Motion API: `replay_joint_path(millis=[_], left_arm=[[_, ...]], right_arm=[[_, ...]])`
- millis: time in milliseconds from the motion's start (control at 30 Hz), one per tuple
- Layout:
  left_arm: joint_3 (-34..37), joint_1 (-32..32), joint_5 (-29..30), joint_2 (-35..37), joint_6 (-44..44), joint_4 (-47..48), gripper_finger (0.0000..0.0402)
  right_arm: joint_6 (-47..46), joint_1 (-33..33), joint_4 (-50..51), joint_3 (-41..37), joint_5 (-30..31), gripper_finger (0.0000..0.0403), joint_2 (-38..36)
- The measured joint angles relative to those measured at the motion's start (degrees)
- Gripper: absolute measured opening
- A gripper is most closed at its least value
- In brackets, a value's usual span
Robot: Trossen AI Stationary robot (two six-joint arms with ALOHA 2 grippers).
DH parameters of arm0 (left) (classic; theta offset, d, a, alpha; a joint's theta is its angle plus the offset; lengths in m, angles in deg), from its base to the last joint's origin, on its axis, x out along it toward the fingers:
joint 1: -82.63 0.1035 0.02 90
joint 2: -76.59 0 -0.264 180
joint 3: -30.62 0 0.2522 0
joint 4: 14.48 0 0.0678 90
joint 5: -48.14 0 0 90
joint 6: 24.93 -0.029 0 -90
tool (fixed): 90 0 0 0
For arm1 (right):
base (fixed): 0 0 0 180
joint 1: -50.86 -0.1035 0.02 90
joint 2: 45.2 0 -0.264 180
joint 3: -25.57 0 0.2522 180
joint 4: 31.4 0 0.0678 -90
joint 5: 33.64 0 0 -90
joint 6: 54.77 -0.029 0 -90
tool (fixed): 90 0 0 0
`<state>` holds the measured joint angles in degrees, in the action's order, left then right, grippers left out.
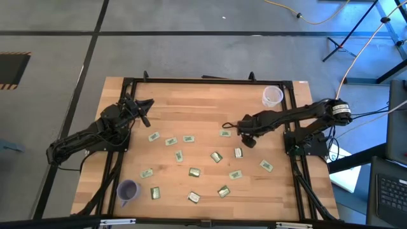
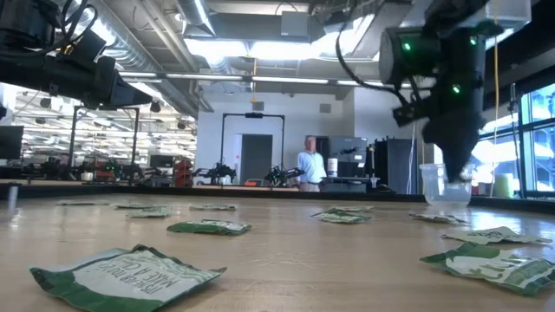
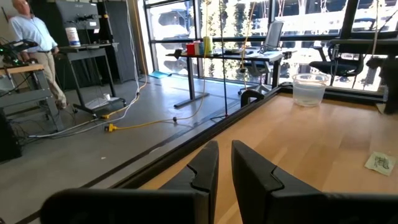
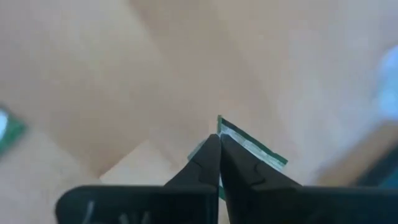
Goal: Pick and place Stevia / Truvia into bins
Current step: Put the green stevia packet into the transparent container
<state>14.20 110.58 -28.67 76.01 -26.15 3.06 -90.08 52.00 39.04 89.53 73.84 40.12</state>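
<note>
Two dark robot arms reach over a pale wooden table [image 1: 203, 108] scattered with small green-and-white sachets [image 1: 194, 172]. The right gripper [image 1: 227, 128] is stretched toward the middle of the table, near its far half. Its fingers [image 4: 208, 163] are pinched fully together on the edge of one sachet [image 4: 258, 151], which sticks out past the fingertips in the right wrist view. The left gripper [image 1: 147, 105] sits at the table's far left corner, away from the sachets. Its fingers [image 3: 205, 171] stand slightly apart with a narrow gap between them and hold nothing. A translucent white cup [image 1: 272, 96] stands near the far right corner. A purple cup [image 1: 128, 189] stands near the near left corner. The other sachets lie flat across the table between the two cups, none inside either cup as far as can be seen. A person [image 2: 309, 165] stands in the room beyond the table.
</note>
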Motion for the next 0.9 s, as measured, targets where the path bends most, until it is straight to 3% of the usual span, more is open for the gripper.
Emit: replay_joint_path(millis=[300,433,567,900], left_arm=[[0.0,0.0,0.0,0.0,0.0,0.0,0.004],[0.0,0.0,0.0,0.0,0.0,0.0,0.004],[0.0,0.0,0.0,0.0,0.0,0.0,0.004],[0.0,0.0,0.0,0.0,0.0,0.0,0.004]], right_arm=[[4.1,6.5,8.1,13.4,7.7,0.0009,-0.1],[9.3,11.5,9.4,17.1,8.1,0.0009,-0.1],[16.3,17.2,9.3,18.5,7.9,0.0009,-0.1],[17.7,32.6,10.1,15.3,6.3,0.0009,-0.1]])
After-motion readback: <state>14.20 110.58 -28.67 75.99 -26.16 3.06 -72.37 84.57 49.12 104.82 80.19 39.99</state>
